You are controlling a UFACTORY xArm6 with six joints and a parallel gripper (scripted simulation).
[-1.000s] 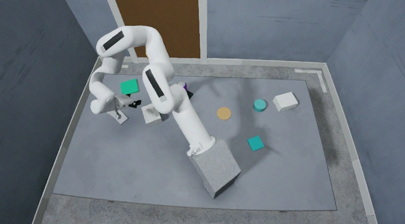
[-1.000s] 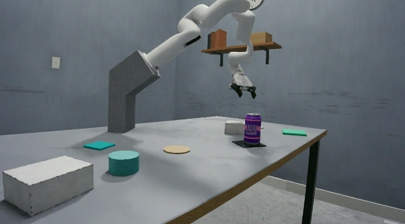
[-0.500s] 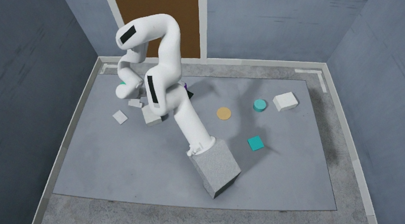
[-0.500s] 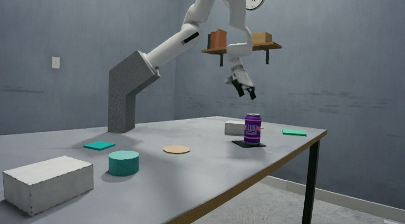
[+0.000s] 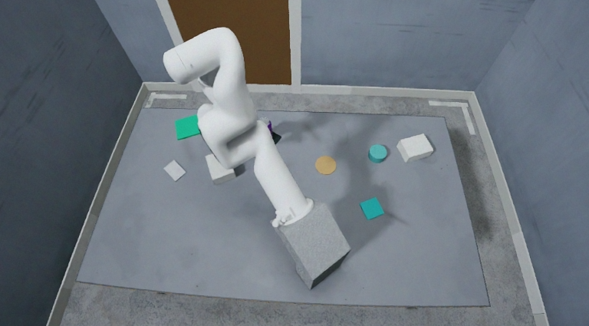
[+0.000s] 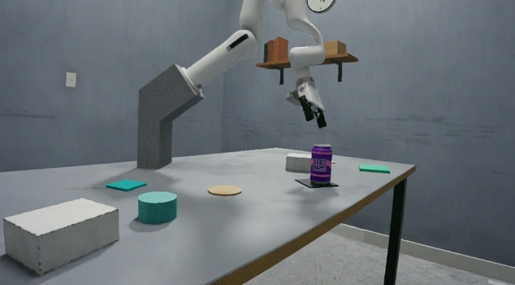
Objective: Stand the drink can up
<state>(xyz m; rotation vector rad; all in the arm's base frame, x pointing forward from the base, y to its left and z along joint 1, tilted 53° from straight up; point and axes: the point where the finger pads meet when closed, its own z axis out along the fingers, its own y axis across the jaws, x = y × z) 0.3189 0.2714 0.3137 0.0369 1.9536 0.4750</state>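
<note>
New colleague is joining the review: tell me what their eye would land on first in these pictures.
First the white arm, arching high from its grey pedestal, its open gripper hanging empty above the purple drink can. The can stands upright on a dark square mat near the table's edge. The round cork coaster lies bare mid-table, apart from the can.
</note>
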